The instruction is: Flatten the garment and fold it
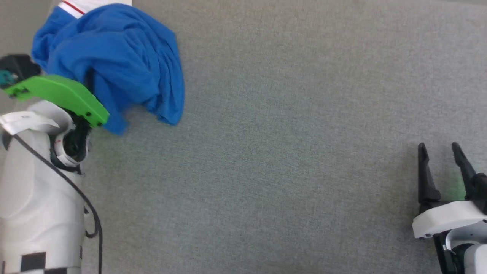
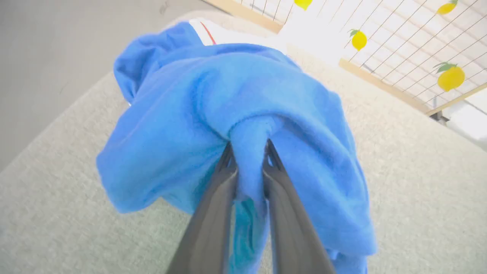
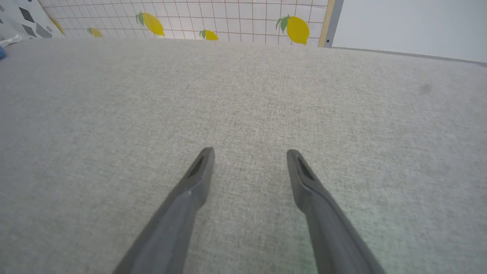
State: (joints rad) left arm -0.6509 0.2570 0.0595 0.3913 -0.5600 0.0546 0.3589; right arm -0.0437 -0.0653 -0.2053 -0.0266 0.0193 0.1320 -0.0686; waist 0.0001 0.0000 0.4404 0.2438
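"While I'm looking along the left arm's own fingers, I can tell you the left gripper (image 2: 249, 146) is clamped on a bunched fold of the garment (image 2: 182, 114). Blue cloth fills the narrow gap between the jaws and spills round both fingers."

"And the right?"

"The right gripper (image 1: 438, 146) sits at about four o'clock in my head view. Its jaws are spread wide with nothing between them, above the grey cloth-covered surface (image 1: 285, 152) and well apart from the shirt."

"Where's the shirt, then?"

"Up at ten to eleven o'clock in the head view, just beyond the green cover (image 1: 61, 95) on my left wrist. It's a crumpled blue heap with a bit of white and a red stripe showing at its twelve o'clock edge. I can't tell how much of it hangs and how much rests on the surface."

"So how far along are we?"

"Barely started, I'd say. I have one grip on it, and that's all. Nothing is spread out, no sleeve lies flat and no fold is made. What's left is to bring it to the open middle, find a second corner for the right gripper, pull it flat and then fold. With everything bunched, picking the right edge looks like the tricky part."
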